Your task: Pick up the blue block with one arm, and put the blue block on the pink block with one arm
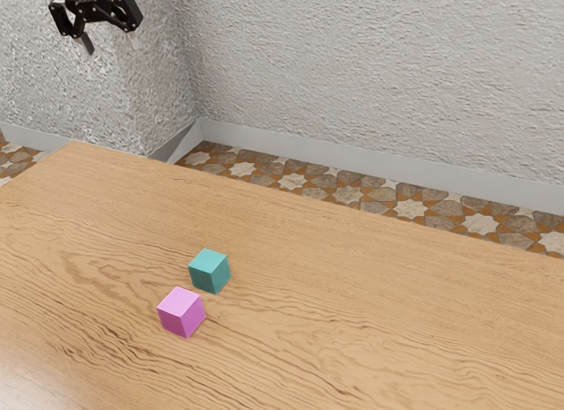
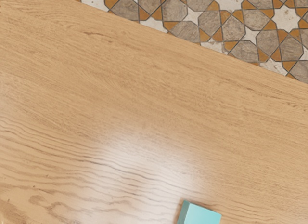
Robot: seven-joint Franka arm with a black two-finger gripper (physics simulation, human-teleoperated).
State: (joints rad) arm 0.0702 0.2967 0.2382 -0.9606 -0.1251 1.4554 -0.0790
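Observation:
The blue block [image 1: 209, 271], a teal-blue cube, rests on the wooden table [image 1: 370, 287] near its middle. Just in front of it and slightly toward the exterior view's left lies the pink block [image 1: 181, 311]; the two stand close together but apart. My gripper [image 1: 110, 43] hangs high in the exterior view's upper left corner, far above and behind both blocks, open with nothing between its fingers. In the wrist view, a corner of the blue block [image 2: 199, 215] shows far below the hand on the table [image 2: 120, 113].
The table's far edge runs diagonally, with a patterned tile floor [image 1: 397, 198] beyond it and rough grey walls [image 1: 370, 66] behind. Bare wood surrounds the two blocks on every side.

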